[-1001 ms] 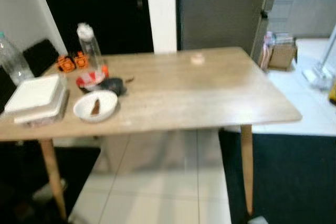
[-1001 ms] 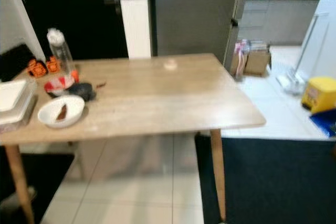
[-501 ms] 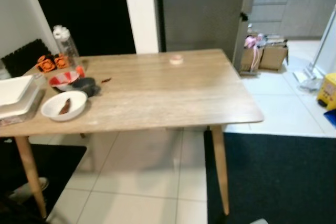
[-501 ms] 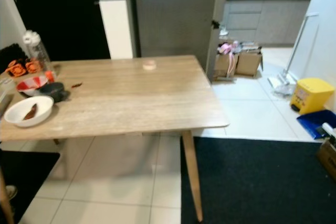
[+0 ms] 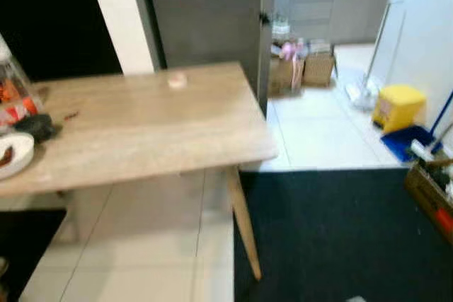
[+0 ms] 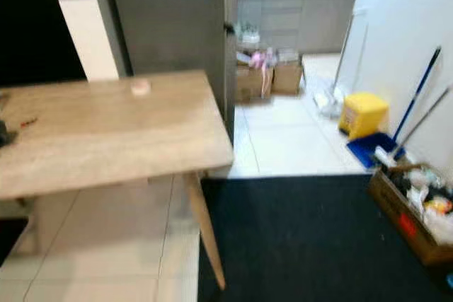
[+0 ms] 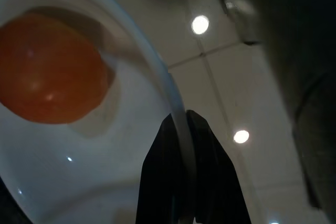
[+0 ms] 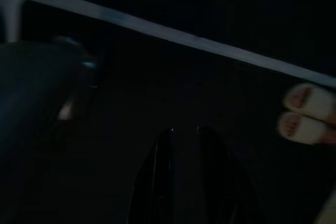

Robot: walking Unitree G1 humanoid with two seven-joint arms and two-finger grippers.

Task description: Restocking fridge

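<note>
My left gripper is shut on the rim of a white bowl, seen from above against a tiled floor with reflected lights. A round orange fruit lies inside that bowl. The tall grey fridge stands shut behind the far end of the wooden table. In the very dark right wrist view, my right gripper hangs low with its fingers close together and nothing between them.
On the table lie a small pink disc, a dark lump, another white bowl and a bottle. Cardboard boxes, a yellow bin, a blue dustpan and a crate line the right side. A black rug covers the floor. A person's toes are near my right gripper.
The camera has swung to the right, so the table and fridge slid left in the picture and the bin, dustpan and crate came into view. Nothing on the table has moved.
</note>
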